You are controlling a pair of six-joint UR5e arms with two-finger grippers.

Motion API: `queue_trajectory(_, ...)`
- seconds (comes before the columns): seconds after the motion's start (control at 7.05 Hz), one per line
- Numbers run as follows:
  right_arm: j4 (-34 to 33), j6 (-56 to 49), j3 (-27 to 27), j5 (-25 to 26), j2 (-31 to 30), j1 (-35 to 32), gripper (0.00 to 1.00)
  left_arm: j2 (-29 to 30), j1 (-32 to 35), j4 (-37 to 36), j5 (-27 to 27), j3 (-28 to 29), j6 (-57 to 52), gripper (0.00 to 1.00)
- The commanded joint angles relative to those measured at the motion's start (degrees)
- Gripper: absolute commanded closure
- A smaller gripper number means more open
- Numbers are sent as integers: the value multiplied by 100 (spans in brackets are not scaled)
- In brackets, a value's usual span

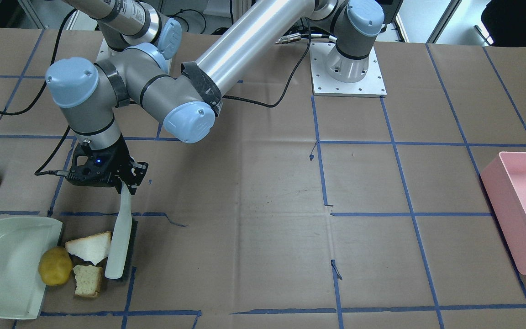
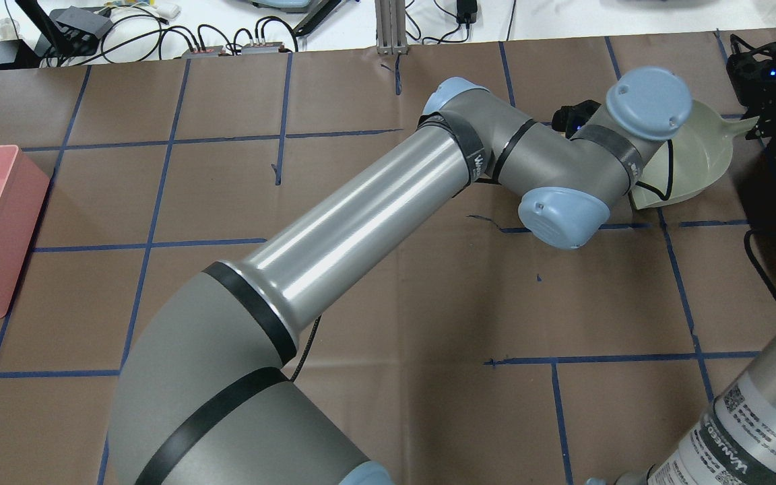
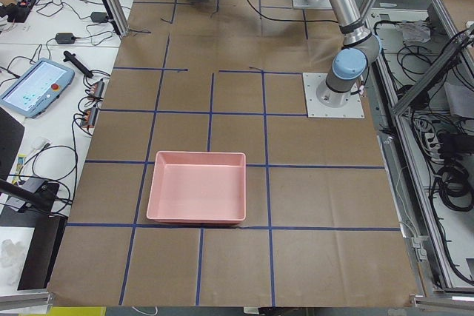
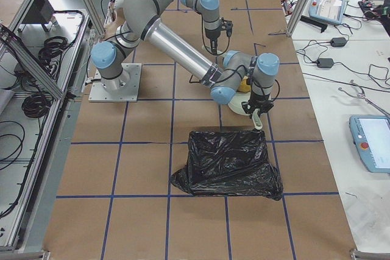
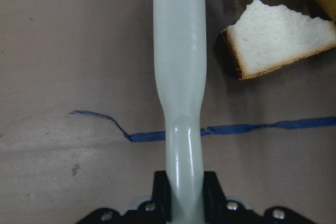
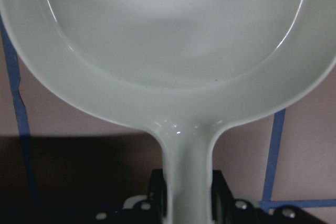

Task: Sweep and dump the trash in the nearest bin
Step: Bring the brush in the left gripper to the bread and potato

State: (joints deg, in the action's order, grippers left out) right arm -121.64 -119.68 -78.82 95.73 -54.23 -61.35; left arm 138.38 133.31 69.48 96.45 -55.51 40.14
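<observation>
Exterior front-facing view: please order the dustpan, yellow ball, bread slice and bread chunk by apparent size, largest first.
1. dustpan, by far the largest.
2. yellow ball and bread slice: they look alike, so no ranking.
3. bread chunk, slightly smaller.

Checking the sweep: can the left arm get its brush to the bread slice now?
Likely yes: the brush gripped in the left claw lies right beside the bread slice, with nothing between them.

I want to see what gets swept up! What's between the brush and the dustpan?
Between the brush and the dustpan, the front-facing view shows a white bread slice, a smaller bread chunk and a yellow lumpy ball.
</observation>
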Motion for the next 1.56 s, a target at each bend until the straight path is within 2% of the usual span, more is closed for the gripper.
queue_trajectory(0.0, 0, -3, -45, -2, 0, 0, 100, 232, 108, 4, 5, 199, 143, 100)
queue_trajectory(0.43, 0, -3, -45, -2, 0, 0, 100, 382, 125, -127, -3, 321, 326, 100)
queue_trajectory(0.71, 0, 6, -45, -2, -9, 0, 100, 618, 195, -302, -501, 619, 512, 100)
queue_trajectory(0.99, 0, 6, -45, -2, -9, 0, 100, 759, 292, -487, -574, 865, 504, 100)
queue_trajectory(1.13, 0, 6, -45, -2, -9, 0, 100, 943, 388, -645, -932, 1102, 513, 100)
queue_trajectory(1.42, 0, 6, -45, -2, -26, 0, 100, 1365, 476, -699, -1188, 1804, 513, 100)
